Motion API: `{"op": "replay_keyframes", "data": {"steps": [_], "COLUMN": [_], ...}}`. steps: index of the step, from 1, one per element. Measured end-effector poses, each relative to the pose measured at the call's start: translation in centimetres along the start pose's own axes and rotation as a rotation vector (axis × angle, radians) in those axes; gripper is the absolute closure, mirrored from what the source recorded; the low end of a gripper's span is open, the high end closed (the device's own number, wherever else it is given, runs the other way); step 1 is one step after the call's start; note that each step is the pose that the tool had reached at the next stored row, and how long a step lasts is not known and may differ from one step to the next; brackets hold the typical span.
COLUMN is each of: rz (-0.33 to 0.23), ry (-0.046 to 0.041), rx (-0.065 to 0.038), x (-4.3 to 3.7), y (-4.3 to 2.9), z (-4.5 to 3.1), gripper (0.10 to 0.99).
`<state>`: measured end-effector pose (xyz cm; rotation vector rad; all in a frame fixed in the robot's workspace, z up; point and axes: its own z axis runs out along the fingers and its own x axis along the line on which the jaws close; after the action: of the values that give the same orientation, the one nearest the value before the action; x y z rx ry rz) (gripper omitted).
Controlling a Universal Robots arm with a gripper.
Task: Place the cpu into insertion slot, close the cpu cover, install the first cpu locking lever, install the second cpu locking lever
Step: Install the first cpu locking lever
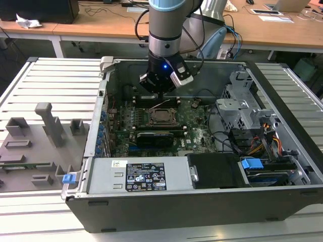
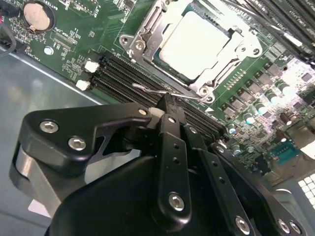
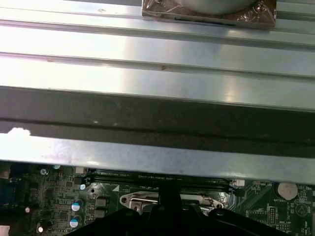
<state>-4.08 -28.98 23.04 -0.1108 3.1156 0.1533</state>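
Assembly in progress: the claw (image 2: 167,101) stands with its fingers drawn together, no gap showing between them and nothing seen clamped. Its tip is at the lever (image 2: 147,90), a thin bent wire running along the near edge of the socket. Whether tip and wire touch cannot be told, nor which of the two levers this is.

Black memory slots (image 2: 120,73) run beneath the wire on the green board (image 2: 69,54). Just beyond lies the cpu (image 2: 194,42), pale and flat, seated in the socket. The cover (image 2: 146,34) is down around it, and the chip's top shows through the frame's opening.

In the exterior view the claw (image 1: 159,89) hangs from the arm just behind the socket (image 1: 162,117), near the middle of the board. The board sits inside an open case (image 1: 202,212) that lies on a ribbed metal table (image 1: 55,80).

The lever looks like springy steel: stiff, smooth, and apt to slip off a fingertip and snap back. It is probably best worked at its hooked free end, where the leverage is greatest, with the push kept square to the wire. The cpu is likely light and rigid but delicate underneath, fit to be held only by its edges. Pinned under the cover as it is, it should need no more handling.
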Motion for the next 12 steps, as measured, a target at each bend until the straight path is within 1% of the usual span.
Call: {"op": "replay_keyframes", "data": {"steps": [4,11,12], "rz": [0.000,0.000,0.000], "ry": [0.0001,0.0001,0.0002], "rx": [0.000,0.000,0.000], "x": [-0.32,-0.77,-0.93], "y": [0.00,0.01,0.02], "z": [0.16,0.65,0.78], "gripper": [0.980,0.980,0.980]}}
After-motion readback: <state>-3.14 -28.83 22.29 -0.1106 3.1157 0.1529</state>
